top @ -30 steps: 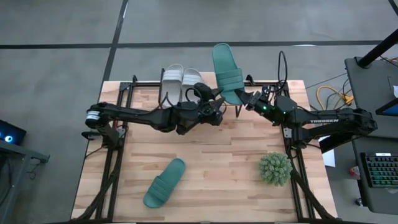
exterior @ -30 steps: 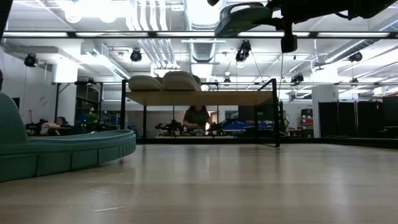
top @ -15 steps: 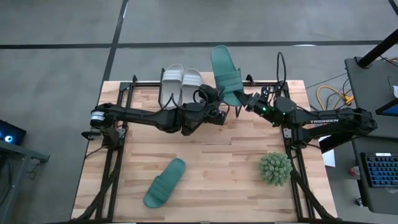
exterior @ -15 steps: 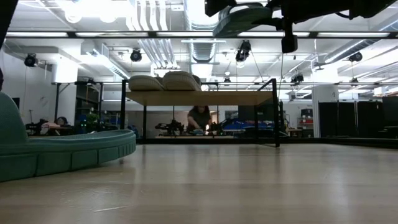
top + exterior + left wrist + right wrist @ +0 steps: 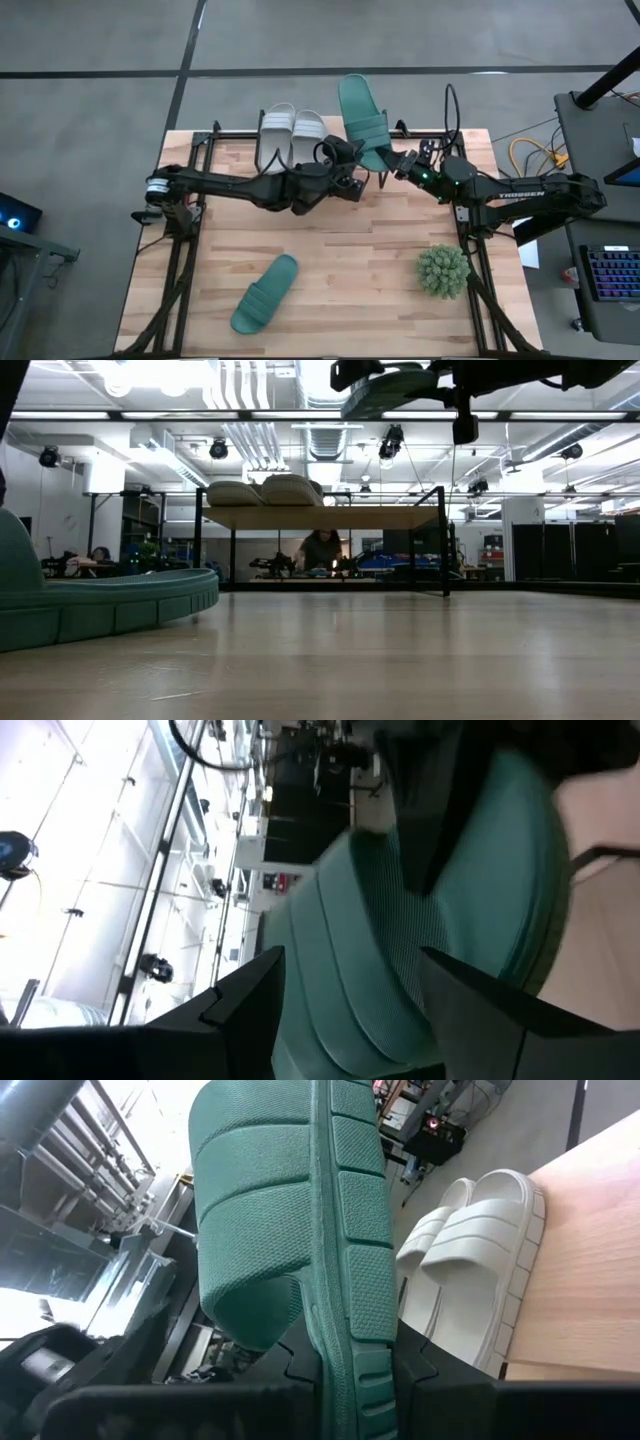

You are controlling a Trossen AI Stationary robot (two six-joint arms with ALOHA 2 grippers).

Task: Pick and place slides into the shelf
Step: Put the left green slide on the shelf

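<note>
Worktop point(image 5: 330, 260) below, shelf point(image 5: 400, 131) at its far edge with the white pair point(image 5: 291, 132) on top. Right gripper point(image 5: 392, 164) clamps a teal slide point(image 5: 363, 118) above the shelf; left gripper point(image 5: 352, 170), jaws half open, beside that slide. Second teal slide point(image 5: 264, 293) lies well short of the shelf.

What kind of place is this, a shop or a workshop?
Most likely a robotics lab or workshop: exposed ceiling ducts and lights overhead, a person at distant workbenches, and a keyboard with cables beside the wooden table.

The one readable text is the white word "TROSSEN" on the right arm point(image 5: 520, 194), up and to the right of the plant ball point(image 5: 443, 270).
</note>
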